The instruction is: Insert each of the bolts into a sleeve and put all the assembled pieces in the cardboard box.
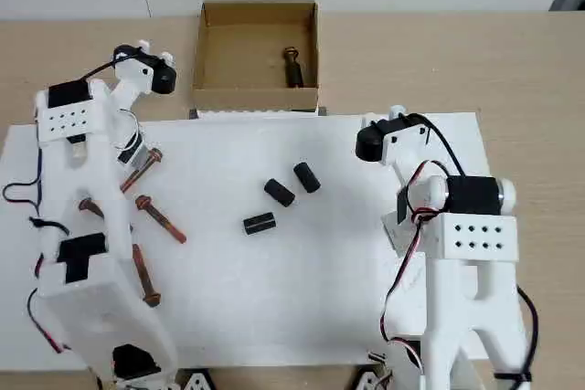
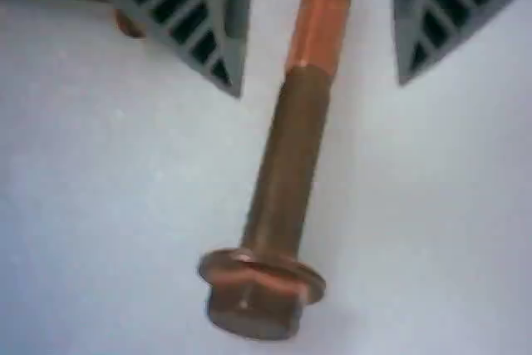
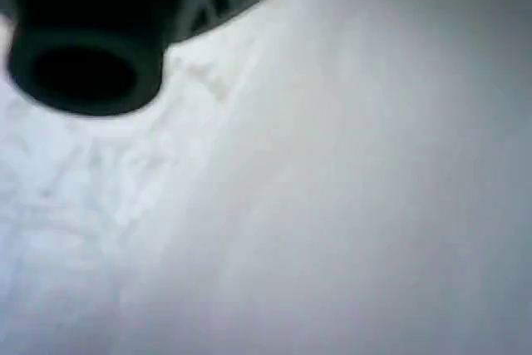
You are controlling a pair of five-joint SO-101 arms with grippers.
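Note:
A copper-brown bolt (image 2: pixel 278 197) lies on the white mat, its smooth tip between the two spread fingers of my left gripper (image 2: pixel 320 31), which is open and not touching it. From above, this bolt (image 1: pixel 143 168) sits at the mat's left side under the left gripper (image 1: pixel 135 154). Three more bolts (image 1: pixel 160 218) lie nearby. My right gripper (image 1: pixel 398 218) hovers over the mat's right side, shut on a black sleeve (image 3: pixel 83 68) whose open end shows. Three black sleeves (image 1: pixel 279 192) lie mid-mat. The cardboard box (image 1: pixel 208 52) holds one assembled piece (image 1: pixel 292 66).
The white mat (image 1: pixel 311 299) covers the wooden table in front of the box. Both arm bases stand at the near edge. A second bolt's end (image 2: pixel 125 22) shows behind one left finger.

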